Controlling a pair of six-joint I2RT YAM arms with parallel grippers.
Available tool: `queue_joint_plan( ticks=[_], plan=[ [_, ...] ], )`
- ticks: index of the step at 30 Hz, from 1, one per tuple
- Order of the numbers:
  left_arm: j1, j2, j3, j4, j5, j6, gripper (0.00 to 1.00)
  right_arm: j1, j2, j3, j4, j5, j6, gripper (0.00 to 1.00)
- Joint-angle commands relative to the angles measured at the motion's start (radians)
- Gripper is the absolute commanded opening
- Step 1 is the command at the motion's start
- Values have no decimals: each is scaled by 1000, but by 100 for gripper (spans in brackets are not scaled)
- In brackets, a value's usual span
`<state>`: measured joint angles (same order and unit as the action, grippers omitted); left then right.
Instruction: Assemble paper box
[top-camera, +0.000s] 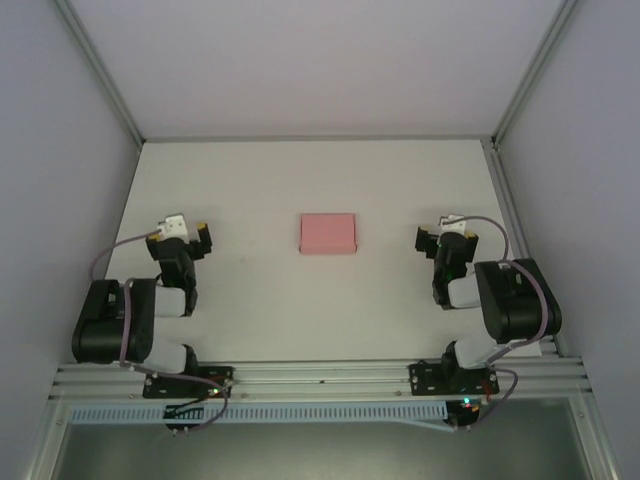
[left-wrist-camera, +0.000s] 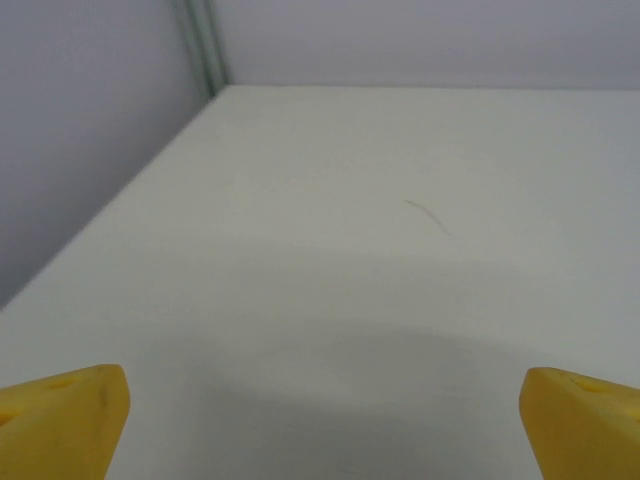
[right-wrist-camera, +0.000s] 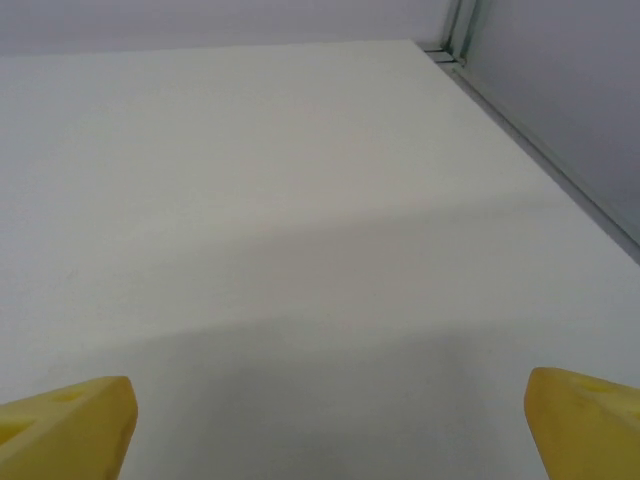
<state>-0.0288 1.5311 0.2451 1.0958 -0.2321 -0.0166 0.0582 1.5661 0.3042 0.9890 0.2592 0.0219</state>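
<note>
The pink paper box (top-camera: 328, 233) lies as a small shallow rectangle in the middle of the white table (top-camera: 260, 300). My left gripper (top-camera: 180, 232) hangs well to its left, open, with nothing between its yellow fingertips (left-wrist-camera: 60, 420). My right gripper (top-camera: 447, 237) is about as far off to the box's right, also open and empty, its yellow fingertips (right-wrist-camera: 585, 420) wide apart over bare table. Neither gripper touches the box.
Pale walls with metal corner posts (top-camera: 100, 70) close the table in on the left, back and right. An aluminium rail (top-camera: 320, 378) carrying both arm bases runs along the near edge. A faint scratch (left-wrist-camera: 430, 215) marks the tabletop ahead of the left gripper.
</note>
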Motion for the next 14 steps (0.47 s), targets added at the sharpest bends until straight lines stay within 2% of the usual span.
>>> queue_joint_plan(
  ticks=[1, 14],
  plan=[
    [3, 13, 12, 105, 93, 41, 100, -18, -14, 24, 18, -38, 35, 100],
    [3, 12, 14, 98, 93, 40, 100, -19, -13, 22, 26, -41, 32, 100]
  ],
)
